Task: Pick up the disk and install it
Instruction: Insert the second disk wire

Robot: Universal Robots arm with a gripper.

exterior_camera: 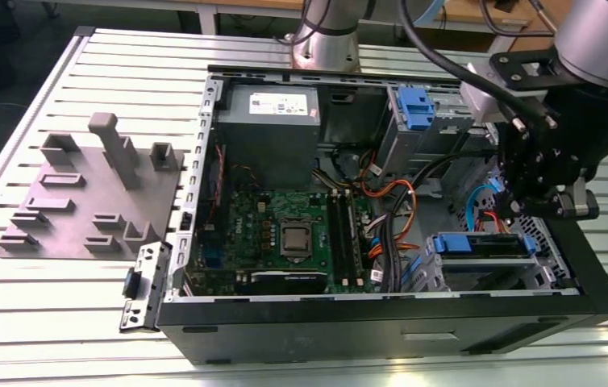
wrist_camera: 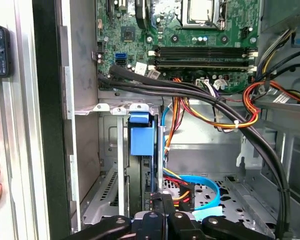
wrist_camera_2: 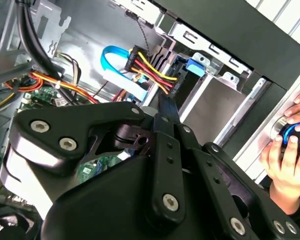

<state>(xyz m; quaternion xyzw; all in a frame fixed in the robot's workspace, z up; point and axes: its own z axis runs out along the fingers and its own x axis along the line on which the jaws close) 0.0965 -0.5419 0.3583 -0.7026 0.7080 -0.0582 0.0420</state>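
Note:
The disk [exterior_camera: 481,244] lies in the drive cage at the case's front corner, on the exterior view's right, its blue rails showing along its top. In the first wrist view the disk [wrist_camera: 141,150] is seen edge-on, standing in the bay with a blue rail tab at its end. My gripper [exterior_camera: 526,216] hangs just above the disk's right end. The gripper [wrist_camera: 163,202] has its fingers [wrist_camera: 155,201] pressed together at the disk's near edge, with nothing between them. In the second wrist view one finger [wrist_camera_2: 168,112] points toward the cable plugs beside the cage.
The open computer case [exterior_camera: 390,318] lies on a slatted table. Orange, yellow and blue cables [wrist_camera: 225,115] cross beside the bay. A grey power-supply box [exterior_camera: 269,121] and a blue latch piece [exterior_camera: 416,109] sit at the back. A person's hand [wrist_camera_2: 289,150] rests outside the case.

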